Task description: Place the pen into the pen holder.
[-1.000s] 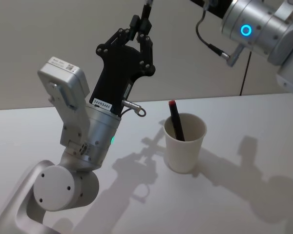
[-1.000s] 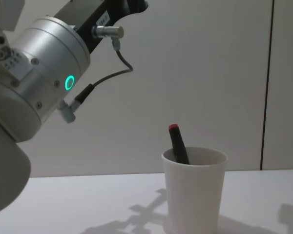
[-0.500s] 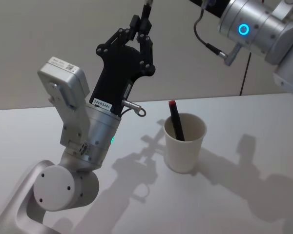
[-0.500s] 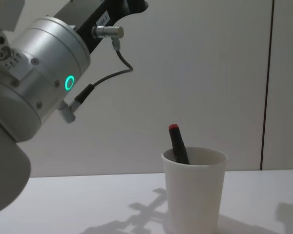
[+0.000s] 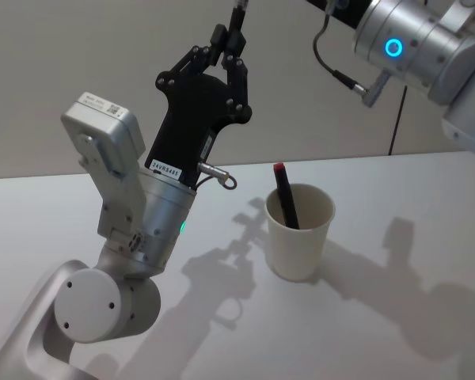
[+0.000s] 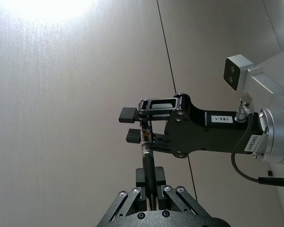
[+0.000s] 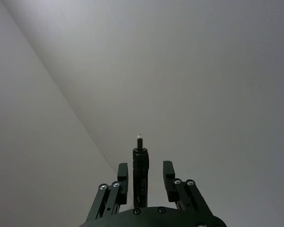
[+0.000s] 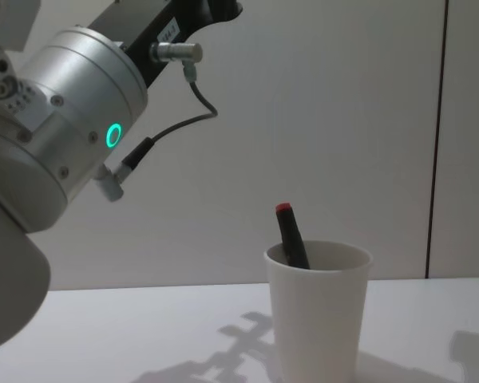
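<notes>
— White paper with a rolled rim and gently tapering sides: that's the cup [image 5: 301,237] I see standing upright on the smooth, pale tabletop [image 5: 396,317]. What's in it?

— A slim, dark red-capped pen [image 5: 285,198]. It leans against the inner wall with its red end poking above the rim. My chest camera shows the cup [image 8: 318,319] side-on, and the red-capped pen [image 8: 291,239] has the same tilt there.

— And my left gripper?

— The left gripper [image 5: 233,38] is raised high above the tabletop, up and to the left of the cup. Its black linkage fingers are clenched on a second thin black pen [image 6: 147,163], which points straight out past the fingertips.

— The right one?

— On my left wrist camera, the right gripper [image 6: 131,125] sits at the far end of that black pen, with its flat pads spread on either side of the tip. My right wrist camera shows a gap between the round barrel [image 7: 140,170] and each finger, as that gripper closes around it.
</notes>
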Tool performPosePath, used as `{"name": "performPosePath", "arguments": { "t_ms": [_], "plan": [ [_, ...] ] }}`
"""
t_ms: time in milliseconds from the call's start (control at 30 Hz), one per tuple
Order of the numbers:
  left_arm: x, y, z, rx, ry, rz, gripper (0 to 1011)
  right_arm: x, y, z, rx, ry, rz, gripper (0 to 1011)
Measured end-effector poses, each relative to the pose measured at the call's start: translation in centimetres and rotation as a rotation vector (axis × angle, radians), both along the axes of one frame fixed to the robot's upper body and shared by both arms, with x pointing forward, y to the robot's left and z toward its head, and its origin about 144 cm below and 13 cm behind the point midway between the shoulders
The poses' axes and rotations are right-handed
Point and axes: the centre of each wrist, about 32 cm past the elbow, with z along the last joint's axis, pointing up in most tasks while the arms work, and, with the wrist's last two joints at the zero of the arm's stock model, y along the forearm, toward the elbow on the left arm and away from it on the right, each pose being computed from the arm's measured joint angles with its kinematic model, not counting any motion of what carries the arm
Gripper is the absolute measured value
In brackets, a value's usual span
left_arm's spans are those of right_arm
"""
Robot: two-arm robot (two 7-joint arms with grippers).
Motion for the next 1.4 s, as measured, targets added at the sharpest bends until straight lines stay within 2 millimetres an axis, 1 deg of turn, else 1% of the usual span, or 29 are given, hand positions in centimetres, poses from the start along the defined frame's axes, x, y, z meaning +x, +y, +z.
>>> {"name": "performPosePath", "arguments": {
  "t_ms": [33,100,133,167,200,233,300,333,367,433,1333,1400],
  "plan": [
    [0.0,0.0,0.0,0.0,0.0,0.0,116,0.0,0.0,0.0,0.0,0.0,0.0,503],
    [0.0,0.0,0.0,0.0,0.0,0.0,116,0.01,0.01,0.0,0.0,0.0,0.0,401],
    [0.0,0.0,0.0,0.0,0.0,0.0,116,0.01,0.02,0.0,0.0,0.0,0.0,401],
    [0.0,0.0,0.0,0.0,0.0,0.0,116,0.01,0.02,0.0,0.0,0.0,0.0,358],
    [0.0,0.0,0.0,0.0,0.0,0.0,115,0.01,0.02,0.0,0.001,0.0,0.0,339],
    [0.0,0.0,0.0,0.0,0.0,0.0,115,0.01,0.02,0.0,0.001,0.0,0.0,276],
    [0.0,0.0,0.0,0.0,0.0,0.0,116,0.02,0.02,0.01,0.001,0.0,0.0,242],
    [0.0,0.0,0.0,0.0,0.0,0.0,115,0.02,0.02,0.01,0.001,0.0,0.0,185],
    [0.0,0.0,0.0,0.0,0.0,0.0,116,0.02,0.02,0.01,0.002,0.0,0.001,161],
    [0.0,0.0,-0.01,0.0,0.0,0.0,115,0.02,0.03,0.01,0.003,0.0,0.001,135],
    [0.0,0.0,-0.01,0.0,0.0,0.0,115,0.04,0.01,0.0,0.001,0.001,0.0,132],
    [0.0,0.0,-0.01,0.0,0.0,0.0,127,0.04,0.01,0.0,0.001,0.001,-0.001,132]
  ]
}}
